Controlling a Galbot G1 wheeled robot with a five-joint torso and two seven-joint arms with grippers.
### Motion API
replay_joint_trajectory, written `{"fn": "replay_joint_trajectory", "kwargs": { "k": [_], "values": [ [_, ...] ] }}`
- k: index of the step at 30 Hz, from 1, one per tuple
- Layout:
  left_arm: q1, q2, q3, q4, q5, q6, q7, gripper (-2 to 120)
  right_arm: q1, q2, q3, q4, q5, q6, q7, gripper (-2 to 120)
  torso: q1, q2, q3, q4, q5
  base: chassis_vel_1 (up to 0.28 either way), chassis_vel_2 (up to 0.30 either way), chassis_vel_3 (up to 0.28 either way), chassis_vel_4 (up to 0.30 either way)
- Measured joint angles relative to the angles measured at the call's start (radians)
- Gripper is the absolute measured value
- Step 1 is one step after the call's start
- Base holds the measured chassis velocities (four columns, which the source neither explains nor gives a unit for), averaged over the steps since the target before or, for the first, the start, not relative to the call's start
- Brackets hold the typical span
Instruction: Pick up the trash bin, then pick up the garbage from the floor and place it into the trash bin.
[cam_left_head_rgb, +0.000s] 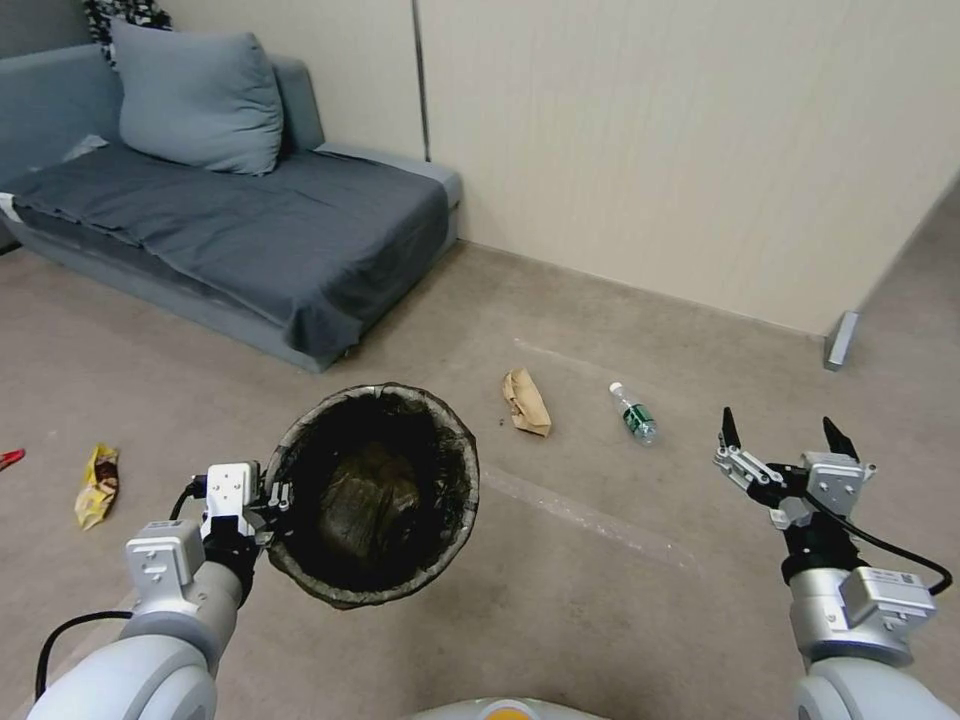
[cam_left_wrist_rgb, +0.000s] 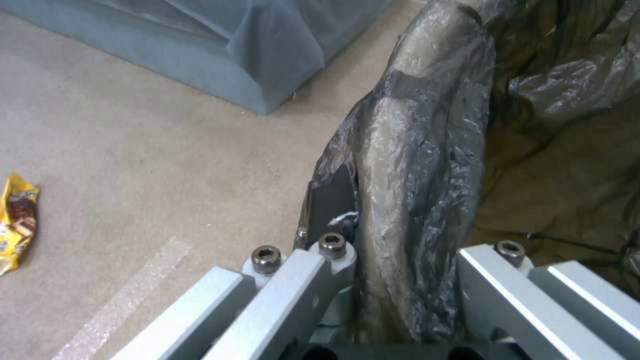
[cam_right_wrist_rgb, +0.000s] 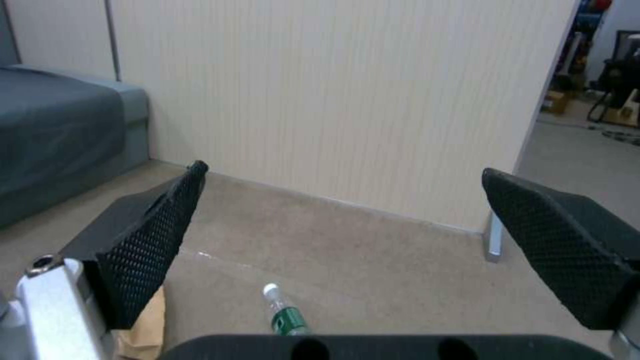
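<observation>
- Round trash bin (cam_left_head_rgb: 375, 495), crinkled glossy dark liner, lifted off the floor.
- Left gripper (cam_left_head_rgb: 272, 497) clamped on its rim.
- Right gripper (cam_left_head_rgb: 780, 432) spread wide, empty, right of clear green-labelled bottle (cam_left_head_rgb: 634, 413); crumpled brown paper (cam_left_head_rgb: 526, 401) beside.

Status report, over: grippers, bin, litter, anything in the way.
Left gripper shut on trash bin rim, bin held up. Right gripper open, empty. Bottle, brown paper bag, yellow wrapper on floor. Path to bottle clear.

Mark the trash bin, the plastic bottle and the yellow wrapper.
round trash bin with dark bag liner (cam_left_head_rgb: 462, 452): head view, rim.
clear plastic bottle with green label (cam_left_head_rgb: 636, 418): head view, label.
yellow snack wrapper (cam_left_head_rgb: 96, 485): head view, middle.
</observation>
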Motion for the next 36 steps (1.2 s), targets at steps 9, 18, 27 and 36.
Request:
{"fn": "replay_joint_trajectory", "kwargs": {
  "k": [9, 18, 27, 36],
  "values": [
    [0.000, 0.001, 0.000, 0.000, 0.000, 0.000, 0.005, 2, -0.001, 0.000, 0.004, 0.000, -0.001, -0.003, 0.000, 100, 0.000, 0.000, 0.000, 0.0002, 0.0000, 0.000, 0.000, 0.000, 0.000],
    [0.001, 0.001, -0.001, 0.000, 0.000, -0.002, 0.015, 2, -0.004, 0.001, -0.001, 0.000, -0.007, -0.006, 0.000, 100, 0.000, 0.000, 0.000, 0.0003, 0.0000, -0.014, 0.018, 0.023, -0.017],
    [-0.001, 0.002, -0.001, 0.000, 0.000, -0.005, 0.018, 2, -0.005, 0.003, -0.003, -0.008, -0.017, -0.006, -0.002, 100, 0.000, 0.000, 0.000, 0.0002, 0.0000, -0.092, 0.080, 0.086, -0.081],
    [0.001, 0.003, -0.001, 0.000, 0.000, -0.007, 0.019, 2, -0.003, 0.004, -0.005, -0.009, -0.018, -0.006, -0.004, 100, 0.000, 0.000, 0.000, 0.0002, 0.0000, -0.083, 0.078, 0.077, -0.073]
  ]
}}
